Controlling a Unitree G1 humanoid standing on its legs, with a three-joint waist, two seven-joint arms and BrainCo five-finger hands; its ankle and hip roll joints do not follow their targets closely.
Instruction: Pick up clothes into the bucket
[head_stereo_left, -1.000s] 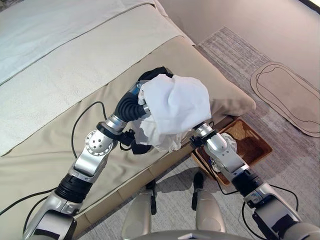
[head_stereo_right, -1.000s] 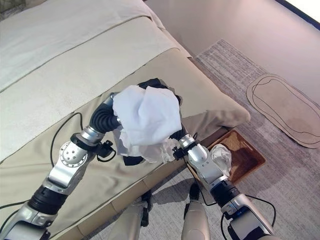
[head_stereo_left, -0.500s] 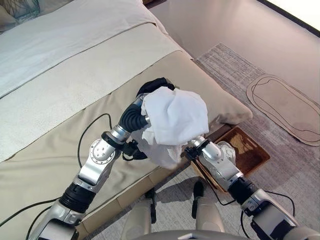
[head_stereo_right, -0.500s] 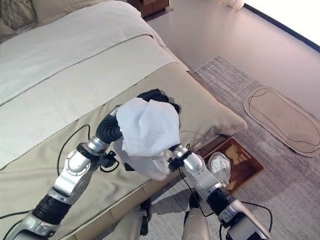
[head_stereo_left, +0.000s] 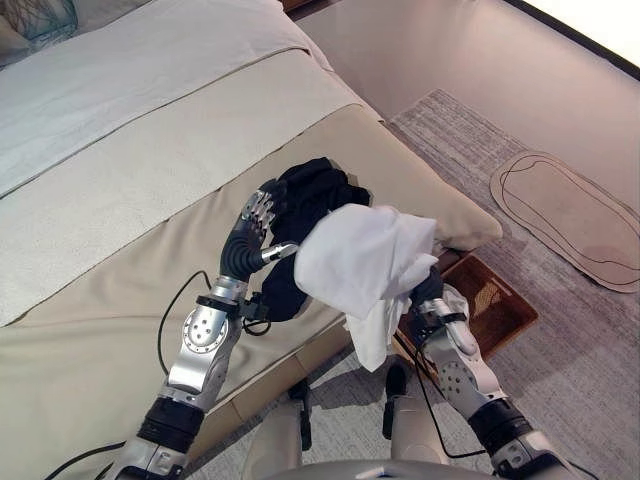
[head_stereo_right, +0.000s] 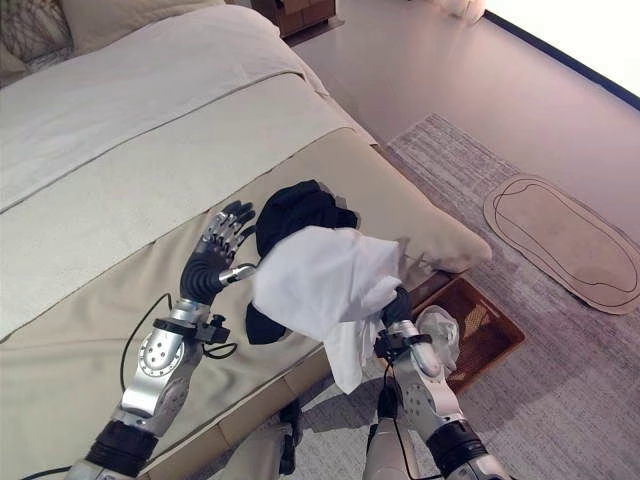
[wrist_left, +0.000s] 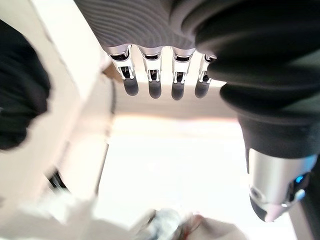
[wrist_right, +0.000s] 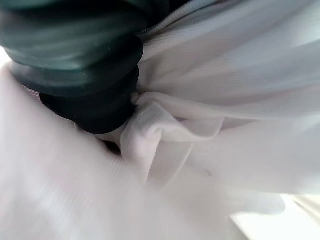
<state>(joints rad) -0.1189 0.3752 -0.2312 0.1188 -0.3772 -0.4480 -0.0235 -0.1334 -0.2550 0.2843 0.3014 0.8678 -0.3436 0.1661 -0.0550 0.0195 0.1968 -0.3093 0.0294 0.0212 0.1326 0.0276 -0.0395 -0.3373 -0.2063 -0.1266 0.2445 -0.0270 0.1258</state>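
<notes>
White garment (head_stereo_left: 365, 262) draped over right hand (wrist_right: 95, 75), fingers buried in cloth, grip unreadable; hung above bed (head_stereo_left: 120, 200) edge beside black garment (head_stereo_left: 310, 195); left hand (head_stereo_right: 222, 240) splayed, holding nothing; brown basket (head_stereo_left: 505, 310) on floor

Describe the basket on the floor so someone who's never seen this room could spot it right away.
Start at the big bed with the beige cover and go to its foot-end corner nearest the robot. On the grey carpet beside that corner sits a low brown woven rectangular basket with a crumpled white cloth inside. The flat beige oval mat farther out has no walls and holds nothing.
</notes>
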